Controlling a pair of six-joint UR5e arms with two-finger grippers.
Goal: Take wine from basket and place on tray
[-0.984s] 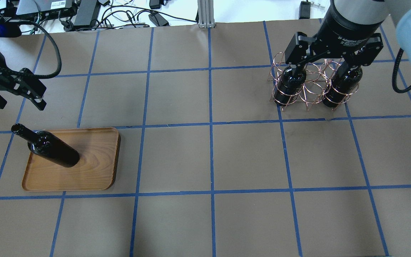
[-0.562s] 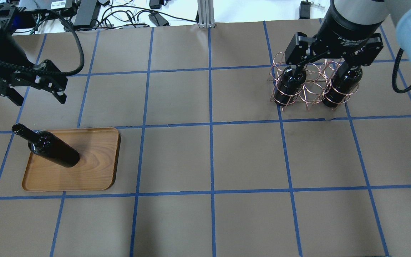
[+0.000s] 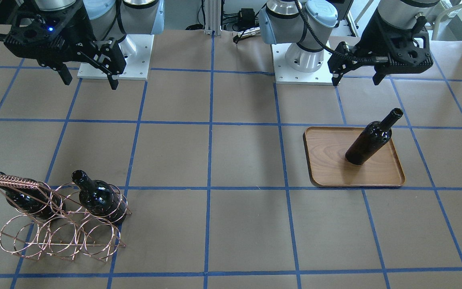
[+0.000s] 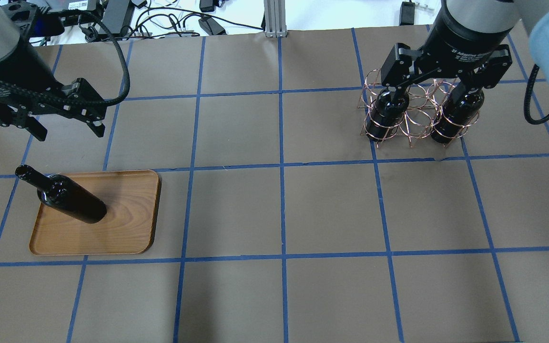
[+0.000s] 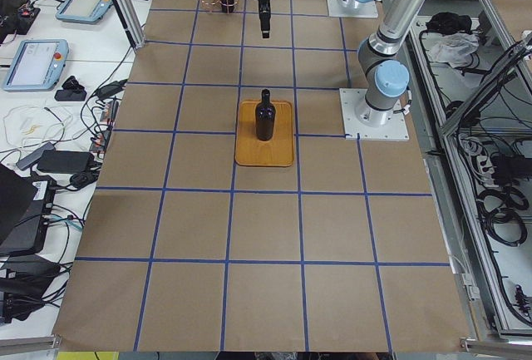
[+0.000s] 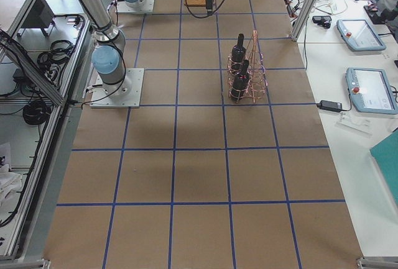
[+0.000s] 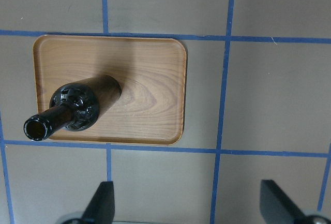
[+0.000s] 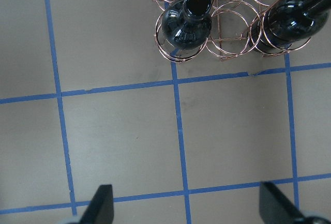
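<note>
Across the table's left half, from my remote seat, I am logging the following.

- Rectangular brown wooden tray with rounded corners is lying flat on the brown paper cover.
- Glossy near-black glass wine bottle is standing upright on the tray's left part, mouth up and uncorked. I judge it set there so that the bare wood beside it is left for more bottles.
- Left gripper is hovering above the table just beyond the tray, fingers spread apart and gripping nothing. Its wrist camera is looking down on both tray and bottle.
- Rose-gold wire basket of round loops is sitting on the far right half, well apart from the tray.
- Two matching dark bottles, one and another, are standing neck-up in the outer loops, with the loops between them holding nothing.
- Right gripper is hanging high near the basket, jaws wide apart and empty. I read this as lining up for the next pick.

Obstacles, as I judge them: the wire loops are hugging each bottle and the braided handle bar is running overhead, so a lift probably needs to go straight up. The standing bottle is narrowing the room on the tray.

Blue tape lines are gridding the paper, and cables are trailing along the far edge.
</note>
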